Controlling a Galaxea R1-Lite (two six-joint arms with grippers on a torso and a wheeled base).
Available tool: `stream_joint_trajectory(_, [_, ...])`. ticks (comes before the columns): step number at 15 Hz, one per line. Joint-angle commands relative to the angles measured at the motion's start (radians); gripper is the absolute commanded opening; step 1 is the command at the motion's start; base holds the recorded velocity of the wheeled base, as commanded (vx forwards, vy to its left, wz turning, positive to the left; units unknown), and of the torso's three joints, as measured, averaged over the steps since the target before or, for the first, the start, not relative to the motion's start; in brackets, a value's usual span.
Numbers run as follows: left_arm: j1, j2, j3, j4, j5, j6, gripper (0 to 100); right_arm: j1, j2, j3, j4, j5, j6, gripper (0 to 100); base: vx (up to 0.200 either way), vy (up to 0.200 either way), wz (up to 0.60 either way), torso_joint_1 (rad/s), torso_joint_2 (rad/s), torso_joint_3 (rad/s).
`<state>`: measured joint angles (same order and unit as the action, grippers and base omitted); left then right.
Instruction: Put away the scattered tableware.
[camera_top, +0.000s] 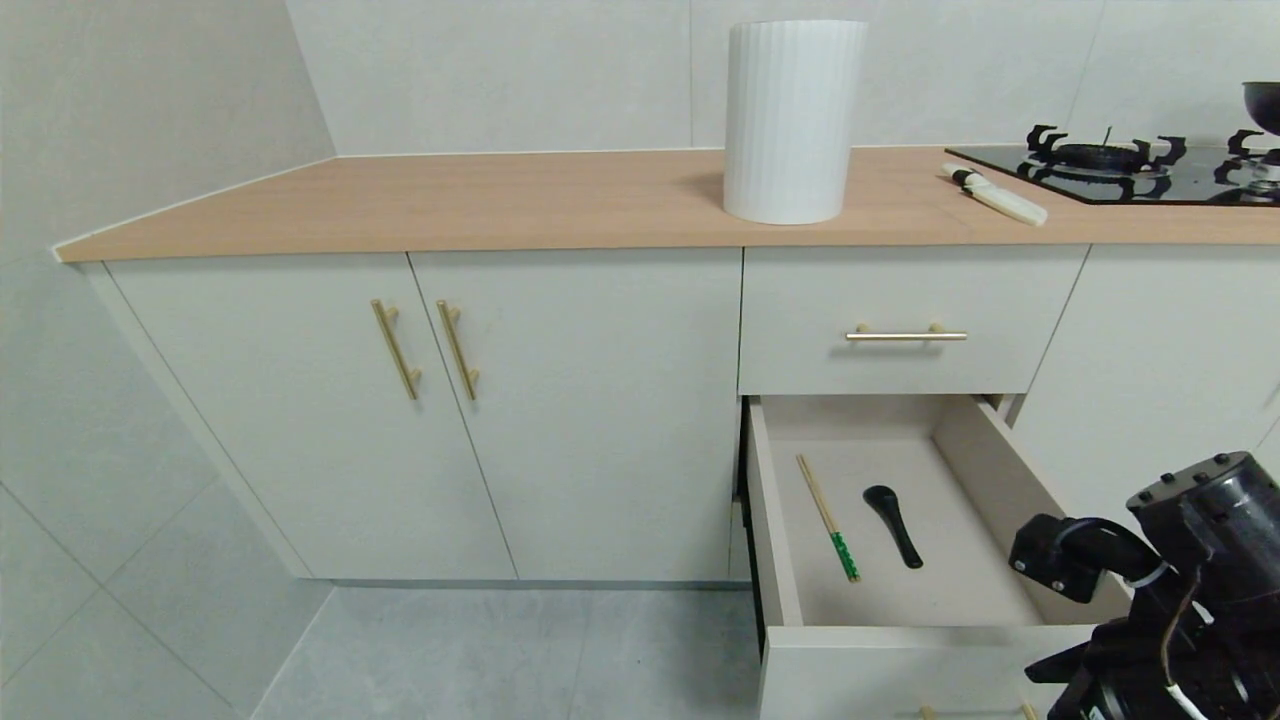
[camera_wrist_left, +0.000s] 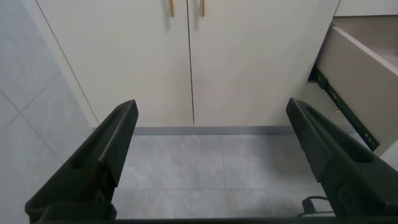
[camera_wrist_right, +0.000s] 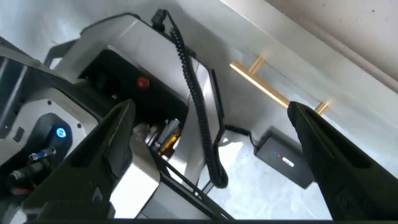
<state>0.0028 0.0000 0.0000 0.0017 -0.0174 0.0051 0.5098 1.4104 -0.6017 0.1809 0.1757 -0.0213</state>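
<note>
From where I stand the job looks mostly done. The lower drawer (camera_top: 772, 520) on the right stands pulled open, and the chopsticks (camera_top: 828, 520) and the black spoon (camera_top: 893, 525) lie side by side on its floor, apart from each other. What seems left is shutting the drawer; the white object lies on the worktop (camera_top: 500, 205) at the far right, just beside the hob (camera_top: 1110, 165).

The right arm (camera_top: 1150, 570) hangs low at the drawer's near right corner. Its end effector (camera_wrist_right: 211, 107) is spread wide with nothing in it, near the drawer front's gold handle (camera_wrist_right: 273, 93). The left end effector (camera_wrist_left: 211, 109) is also spread and empty, held low over the floor and facing the cabinet doors (camera_wrist_left: 186, 56).
</note>
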Motion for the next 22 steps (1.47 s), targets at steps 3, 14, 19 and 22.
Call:
stream_joint_trajectory(3, [-0.001,0.0,0.0,0.0,0.001,0.001,100,-0.001,0.101,-0.004,0.002,-0.032,0.001,100,0.0,0.0,0.0,0.0,0.0,0.0])
stream_joint_trajectory(14, [-0.001,0.0,0.0,0.0,-0.001,-0.001,100,-0.059,0.274,-0.11,0.0,-0.242,0.173,100,0.0,0.0,0.0,0.0,0.0,0.0])
stream_joint_trajectory(19, [-0.001,0.0,0.0,0.0,-0.001,0.001,100,-0.071,0.337,-0.165,-0.004,-0.297,0.27,100,0.0,0.0,0.0,0.0,0.0,0.0])
stream_joint_trajectory(22, [0.0,0.0,0.0,0.0,0.001,-0.001,100,-0.085,0.357,-0.168,-0.061,-0.318,0.284,100,0.0,0.0,0.0,0.0,0.0,0.0])
